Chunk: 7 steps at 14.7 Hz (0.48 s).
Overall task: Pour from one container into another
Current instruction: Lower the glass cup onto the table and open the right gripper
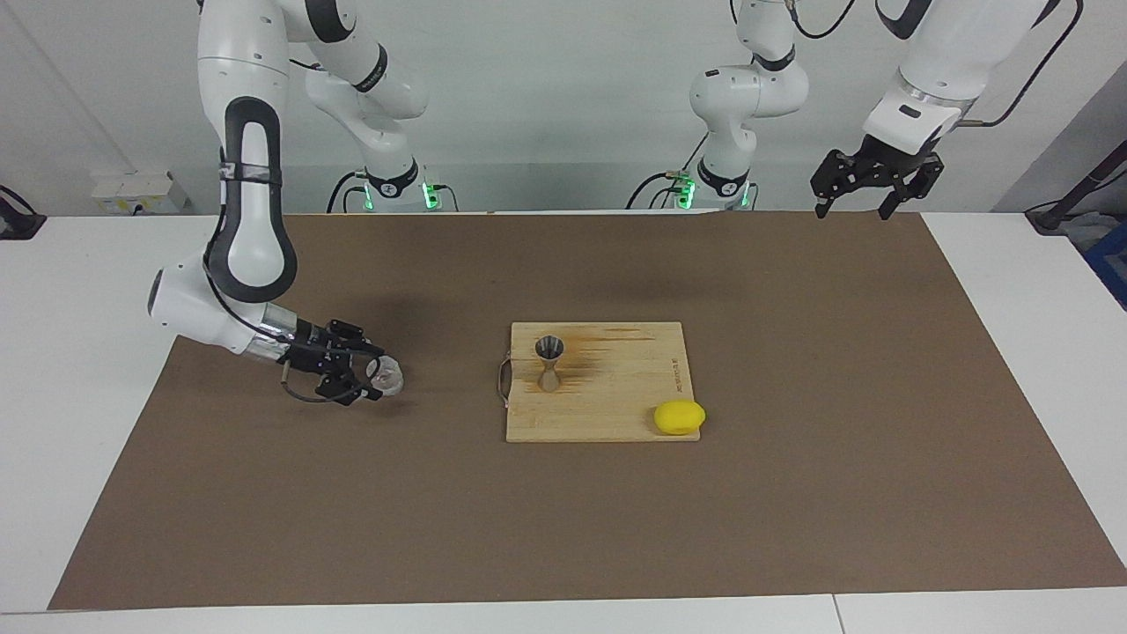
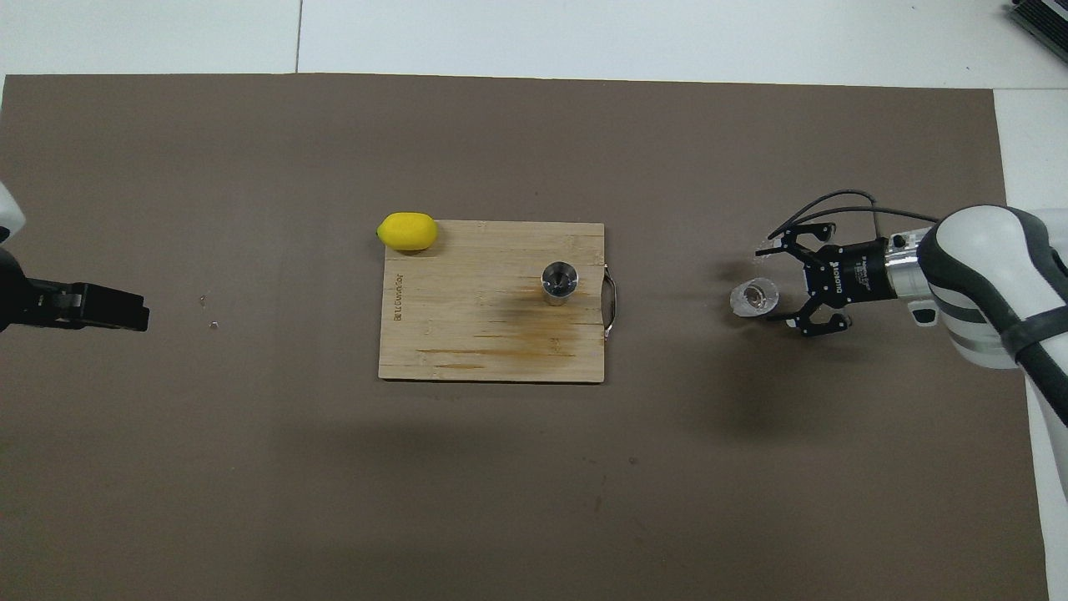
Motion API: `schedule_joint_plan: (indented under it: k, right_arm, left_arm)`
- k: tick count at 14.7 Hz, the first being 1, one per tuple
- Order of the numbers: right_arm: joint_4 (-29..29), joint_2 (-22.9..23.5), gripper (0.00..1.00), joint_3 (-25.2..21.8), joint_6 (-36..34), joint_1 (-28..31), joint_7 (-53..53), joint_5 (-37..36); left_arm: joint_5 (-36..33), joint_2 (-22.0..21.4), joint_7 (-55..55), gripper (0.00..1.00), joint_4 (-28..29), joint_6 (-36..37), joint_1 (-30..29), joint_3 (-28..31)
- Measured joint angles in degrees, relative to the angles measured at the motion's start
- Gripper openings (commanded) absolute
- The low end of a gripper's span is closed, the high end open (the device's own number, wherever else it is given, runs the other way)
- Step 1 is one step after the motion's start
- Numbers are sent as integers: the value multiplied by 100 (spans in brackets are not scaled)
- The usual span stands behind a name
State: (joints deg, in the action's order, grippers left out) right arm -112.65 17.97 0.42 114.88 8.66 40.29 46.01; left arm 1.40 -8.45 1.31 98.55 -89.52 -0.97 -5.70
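One camera looks down from across the table (image 1: 563, 528) toward the robots; another hangs overhead, facing forward. Both share the whole mat.

A brown mat (image 1: 792, 493) covers most of the white table (image 1: 79, 291), and near its middle lies a wooden cutting board (image 1: 616, 387) with a dark stain across part of its surface and a small metal handle (image 1: 504, 379) on the edge toward the right arm's end. A yellow lemon (image 1: 679, 416) rests at the board's corner farthest from the robots, toward the left arm's end, partly on the board and partly over its edge
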Motion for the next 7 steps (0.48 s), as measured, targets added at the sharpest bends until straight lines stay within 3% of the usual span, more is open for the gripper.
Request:
schedule_joint_plan:
  k: [7]
  right_arm:
    - [6,-901,100,68,-168,-328,-220,-2098]
  left_arm:
    - [0,0,0,100,0,0,0,0]
